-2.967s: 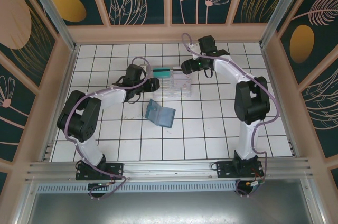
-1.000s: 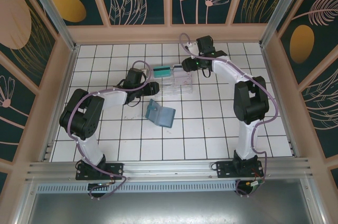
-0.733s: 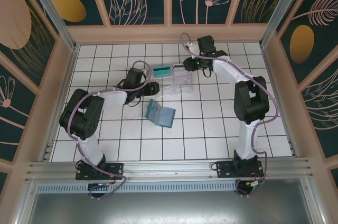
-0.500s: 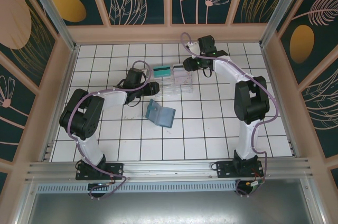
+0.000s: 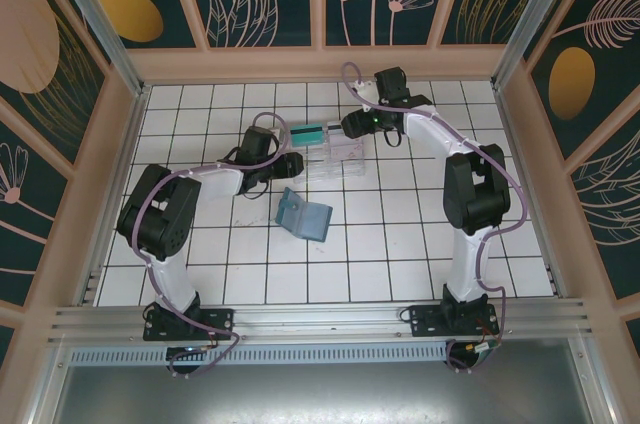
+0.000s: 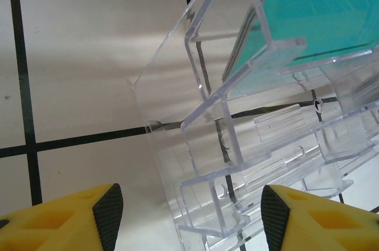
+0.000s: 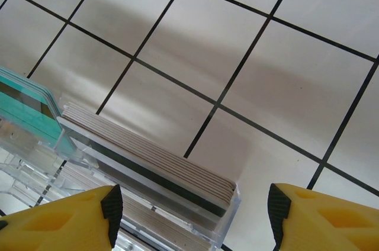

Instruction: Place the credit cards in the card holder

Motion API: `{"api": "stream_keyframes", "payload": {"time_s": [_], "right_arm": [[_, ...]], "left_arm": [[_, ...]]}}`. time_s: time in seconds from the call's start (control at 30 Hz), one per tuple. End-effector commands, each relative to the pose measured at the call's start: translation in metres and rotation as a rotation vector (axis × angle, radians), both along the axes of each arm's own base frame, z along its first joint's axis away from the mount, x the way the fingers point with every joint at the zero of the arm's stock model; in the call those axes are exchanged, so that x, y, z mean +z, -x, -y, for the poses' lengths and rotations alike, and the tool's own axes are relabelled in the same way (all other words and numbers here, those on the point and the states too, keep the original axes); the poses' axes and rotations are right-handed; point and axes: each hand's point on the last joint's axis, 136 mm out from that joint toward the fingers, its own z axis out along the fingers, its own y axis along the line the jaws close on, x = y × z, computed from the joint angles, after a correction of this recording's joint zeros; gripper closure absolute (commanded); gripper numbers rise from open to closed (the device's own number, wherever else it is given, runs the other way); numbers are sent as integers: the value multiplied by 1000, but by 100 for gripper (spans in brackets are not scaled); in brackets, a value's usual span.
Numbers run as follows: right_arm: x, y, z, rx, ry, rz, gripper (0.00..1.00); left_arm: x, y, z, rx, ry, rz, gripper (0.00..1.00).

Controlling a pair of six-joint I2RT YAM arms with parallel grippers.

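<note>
The credit cards stand in stacks in a clear plastic tray [image 5: 340, 156]. The teal-green stack [image 5: 308, 132] [image 6: 320, 20] [image 7: 23, 109] is at the tray's left end. Whitish cards with a dark stripe [image 7: 148, 159] stand to its right. The card holder [image 5: 303, 213] lies open on the tiles in front of the tray, blue-grey inside up. My left gripper [image 5: 293, 159] [image 6: 192, 218] is open, its pads [image 6: 108, 215] on either side of the tray's near-left corner without touching it. My right gripper [image 5: 347, 126] [image 7: 194, 209] is open over the whitish stack at the tray's far side, holding nothing.
The tray [image 6: 195, 144] has several stepped clear compartments. White tiled floor with black lines surrounds it. Wooden walls close the area at the back [image 5: 320, 62] and sides. Open tiles lie to the right of the card holder.
My right gripper's jaws have narrowed a little over the whitish cards. The left arm, tray and card holder have stayed where they were.
</note>
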Motion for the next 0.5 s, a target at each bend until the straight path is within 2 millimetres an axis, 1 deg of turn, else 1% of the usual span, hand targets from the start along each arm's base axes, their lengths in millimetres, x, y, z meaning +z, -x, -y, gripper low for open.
{"api": "stream_keyframes", "payload": {"time_s": [0.0,0.2,0.3,0.47], "right_arm": [[-7,-1,-4,38,-8,-24,32],[-18,0,-6,50,-2,-53,32],[-23,-4,-4,31,10,-56,32],[-20,-11,-3,14,8,-42,33]], "left_arm": [[0,-7,0,-3,-8,15,35],[-2,-6,0,-2,-1,10,35],[-2,-6,1,-6,5,9,36],[-2,-5,1,-10,5,8,36]]}}
